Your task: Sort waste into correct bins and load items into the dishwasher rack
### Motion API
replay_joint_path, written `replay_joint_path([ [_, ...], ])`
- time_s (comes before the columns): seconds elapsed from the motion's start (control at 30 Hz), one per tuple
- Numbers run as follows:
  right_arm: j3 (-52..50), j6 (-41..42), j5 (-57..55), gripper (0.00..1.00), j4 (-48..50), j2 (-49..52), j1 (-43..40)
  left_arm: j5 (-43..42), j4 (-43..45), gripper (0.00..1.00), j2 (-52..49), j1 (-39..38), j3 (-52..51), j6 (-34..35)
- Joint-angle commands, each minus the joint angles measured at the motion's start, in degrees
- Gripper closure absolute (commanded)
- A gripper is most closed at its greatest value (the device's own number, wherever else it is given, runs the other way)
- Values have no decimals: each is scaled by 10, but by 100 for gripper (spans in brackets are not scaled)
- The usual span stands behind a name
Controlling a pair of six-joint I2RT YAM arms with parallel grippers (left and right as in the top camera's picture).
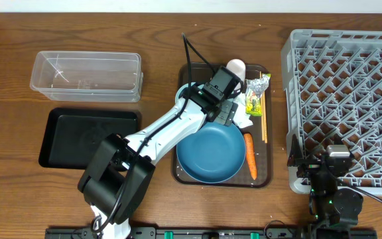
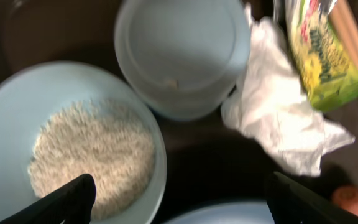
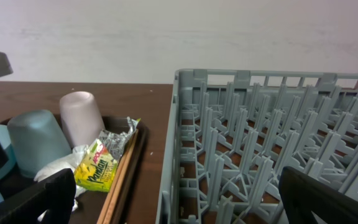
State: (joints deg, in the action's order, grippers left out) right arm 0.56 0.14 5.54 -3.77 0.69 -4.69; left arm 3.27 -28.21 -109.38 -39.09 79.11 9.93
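Observation:
On the brown serving tray (image 1: 265, 174), a pale bowl (image 2: 157, 158) holds white rice grains (image 2: 92, 152). Beside it is a pale-blue round cup (image 2: 182, 53), upside down, with a small brown speck on its base. Crumpled white tissue (image 2: 278, 118), the green-yellow snack wrapper (image 1: 256, 93), wooden chopsticks (image 1: 264, 116) and the orange carrot (image 1: 249, 156) lie on the tray's right side. The dark-blue plate (image 1: 211, 156) fills the front. My left gripper (image 2: 185, 208) is open and empty, hovering above the gap between rice bowl and plate. My right gripper (image 3: 179, 211) is open and empty at the grey rack's (image 1: 347, 99) front-left corner.
The clear plastic tub (image 1: 85, 74) and the black tray (image 1: 88, 136) sit to the left of the serving tray. A white cup (image 3: 82, 118) and a light-blue cup (image 3: 36, 143) stand at the tray's back. The left arm reaches diagonally across the table.

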Motion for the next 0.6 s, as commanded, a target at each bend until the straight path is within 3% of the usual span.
replay_joint_path([
  [0.0,-2,-9,1,1,-1,-3,-9,19,7,13,2,2,4,-12],
  [0.3,-2,-9,1,1,-1,-3,-9,33,16,14,-20,6,4,-11],
  [0.43,-2,-9,0,1,-1,-3,-9,63,17,23,-20,13,4,-11],
  [0.57,-2,-9,0,1,-1,-3,-9,62,15,25,-20,22,2,-4],
])
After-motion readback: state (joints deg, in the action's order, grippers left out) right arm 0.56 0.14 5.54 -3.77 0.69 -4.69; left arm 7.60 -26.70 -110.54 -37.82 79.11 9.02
